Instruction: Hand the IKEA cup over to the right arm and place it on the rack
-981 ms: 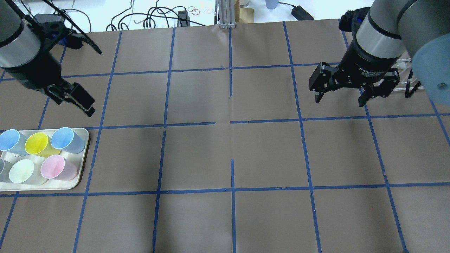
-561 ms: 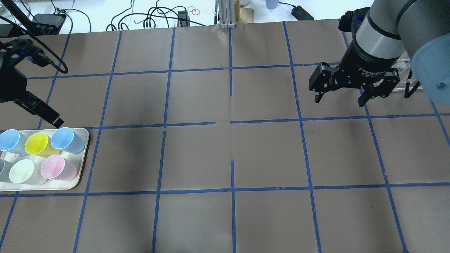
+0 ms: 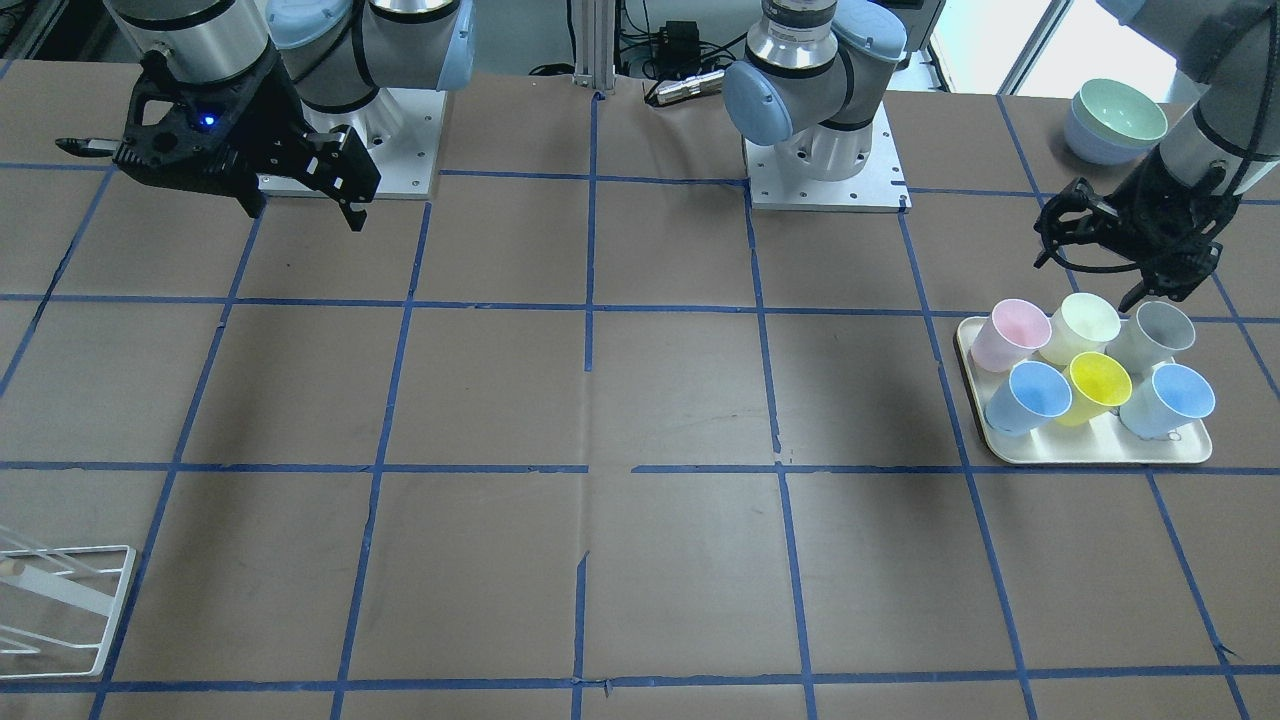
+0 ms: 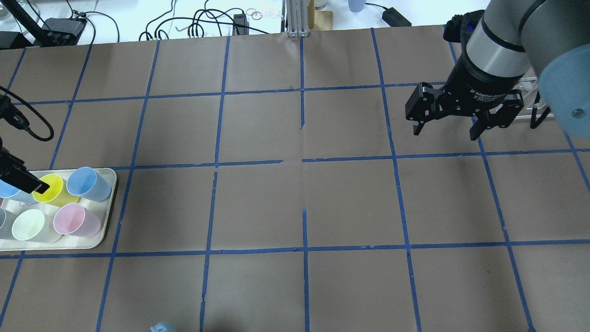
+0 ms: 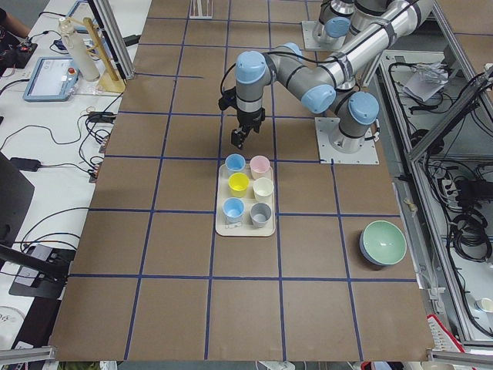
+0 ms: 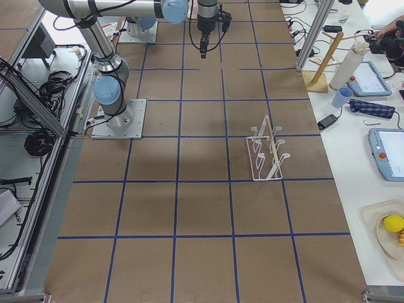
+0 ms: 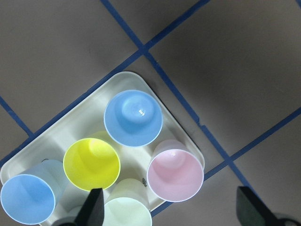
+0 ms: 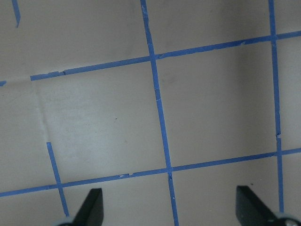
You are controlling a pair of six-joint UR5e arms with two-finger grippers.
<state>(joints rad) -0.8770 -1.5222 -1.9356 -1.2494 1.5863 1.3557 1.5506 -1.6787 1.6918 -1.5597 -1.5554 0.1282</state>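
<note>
The IKEA cup (image 4: 28, 224), pale cream, stands upright on the cream tray (image 4: 109, 207) among other cups; it also shows in the front view (image 3: 1085, 322) and at the bottom edge of the left wrist view (image 7: 124, 213). My left gripper (image 3: 1090, 282) hovers open and empty over the tray's robot side; overhead, only one finger (image 4: 28, 183) shows above the yellow cup. My right gripper (image 4: 445, 133) hangs open and empty above the table at the far right. The white wire rack (image 6: 265, 151) stands on the right side, mostly hidden behind the right arm in the overhead view.
The tray also holds a yellow cup (image 4: 51, 186), two blue cups (image 4: 85, 182), a pink cup (image 4: 73, 220) and a grey cup (image 3: 1160, 328). Stacked bowls (image 3: 1115, 120) sit near the left arm's base. Cables (image 4: 198, 20) lie past the table's far edge.
My left gripper has moved left and toward the near side, from beside the tray to above its cups. The right arm has not moved.
</note>
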